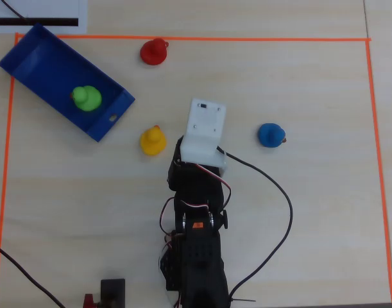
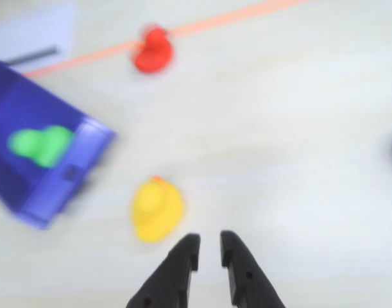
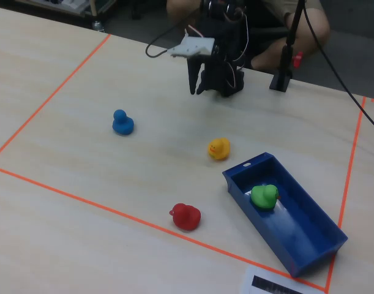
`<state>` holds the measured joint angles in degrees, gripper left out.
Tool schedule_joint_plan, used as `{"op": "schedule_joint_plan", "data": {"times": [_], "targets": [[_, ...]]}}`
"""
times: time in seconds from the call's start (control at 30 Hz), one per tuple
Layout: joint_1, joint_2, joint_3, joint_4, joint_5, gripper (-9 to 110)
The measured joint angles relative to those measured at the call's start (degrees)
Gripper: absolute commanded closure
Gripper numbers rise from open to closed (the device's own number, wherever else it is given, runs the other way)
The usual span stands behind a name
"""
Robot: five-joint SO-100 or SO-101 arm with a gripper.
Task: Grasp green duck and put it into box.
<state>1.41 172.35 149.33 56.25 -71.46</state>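
Dark blue box (image 1: pixel 36 59) lying diagonally at upper left of overhead view, well apart from arm. Inside, on its floor: green duck (image 1: pixel 86 98), up and left of gripper (image 2: pixel 209 248). Jaws nearly closed, narrow gap, nothing held. Just beside fingertips: 1 yellow duck (image 2: pixel 156 208).

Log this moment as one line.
green duck in box | claw empty, nearly shut, above table near yellow duck | placement looks done
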Motion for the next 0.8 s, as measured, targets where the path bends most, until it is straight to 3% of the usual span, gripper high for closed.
{"op": "schedule_joint_plan", "data": {"times": [0.3, 0.5, 0.8], "targets": [[0.35, 14.24, 22.59, -2.46, -1.49, 101], [0.35, 17.14, 29.18, -1.49, -1.67, 101], [-1.23, 17.58, 29.18, 17.49, -4.39, 99]]}}
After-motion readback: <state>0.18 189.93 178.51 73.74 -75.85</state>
